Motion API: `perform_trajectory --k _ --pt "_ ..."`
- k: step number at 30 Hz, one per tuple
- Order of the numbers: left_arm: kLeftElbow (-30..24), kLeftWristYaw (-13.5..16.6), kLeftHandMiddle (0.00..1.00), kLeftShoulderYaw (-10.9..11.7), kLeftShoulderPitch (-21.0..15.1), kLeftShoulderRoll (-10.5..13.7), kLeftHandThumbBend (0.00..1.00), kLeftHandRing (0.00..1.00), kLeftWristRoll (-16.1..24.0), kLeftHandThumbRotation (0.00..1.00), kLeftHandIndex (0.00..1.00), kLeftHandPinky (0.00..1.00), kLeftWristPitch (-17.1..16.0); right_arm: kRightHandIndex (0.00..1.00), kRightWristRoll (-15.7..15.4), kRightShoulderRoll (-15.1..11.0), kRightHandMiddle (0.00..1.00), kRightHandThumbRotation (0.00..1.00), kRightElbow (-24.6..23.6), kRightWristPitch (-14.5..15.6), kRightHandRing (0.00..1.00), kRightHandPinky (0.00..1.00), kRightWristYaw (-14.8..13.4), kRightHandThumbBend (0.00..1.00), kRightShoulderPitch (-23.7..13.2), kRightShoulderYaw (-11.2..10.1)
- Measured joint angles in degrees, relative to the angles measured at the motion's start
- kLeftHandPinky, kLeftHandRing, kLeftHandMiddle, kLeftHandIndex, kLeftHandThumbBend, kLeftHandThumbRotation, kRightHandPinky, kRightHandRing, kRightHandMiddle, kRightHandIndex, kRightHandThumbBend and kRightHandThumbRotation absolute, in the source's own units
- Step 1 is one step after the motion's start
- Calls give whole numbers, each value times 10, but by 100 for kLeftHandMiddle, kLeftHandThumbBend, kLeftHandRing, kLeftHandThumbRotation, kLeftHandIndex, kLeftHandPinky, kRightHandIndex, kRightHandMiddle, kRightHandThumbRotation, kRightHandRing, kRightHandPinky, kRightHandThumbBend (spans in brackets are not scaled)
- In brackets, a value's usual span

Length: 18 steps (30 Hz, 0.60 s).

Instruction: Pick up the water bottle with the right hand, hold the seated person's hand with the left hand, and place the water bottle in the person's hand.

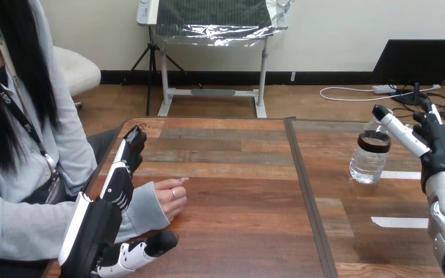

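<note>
A clear water bottle (369,157) with a dark band stands upright on the right part of the table. My right hand (440,147) is just to its right, open, with straight fingers (400,130) reaching up to the bottle's top; I cannot tell whether they touch it. The person's hand (171,198) rests on the table at the left, its fingers loosely curled. My left hand (113,197) is open beside it. Its straight fingers extend over the grey sleeve (145,211) at the wrist, and its thumb (148,248) is in front of the sleeve, not closed on it.
A dark seam (304,191) splits the wooden table (237,231) into left and right parts. Two white tape strips (400,174) (398,222) lie on the right part, near the bottle and in front of it. The person sits at the left edge.
</note>
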Motion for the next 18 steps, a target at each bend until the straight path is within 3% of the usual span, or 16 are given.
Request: perform_trajectory --k 18 --pt "-36 -27 100 -1 17 2 100 100 -40 59 100 100 12 100 -7 0 98 50 2 39 97 93 8 100 -1 1"
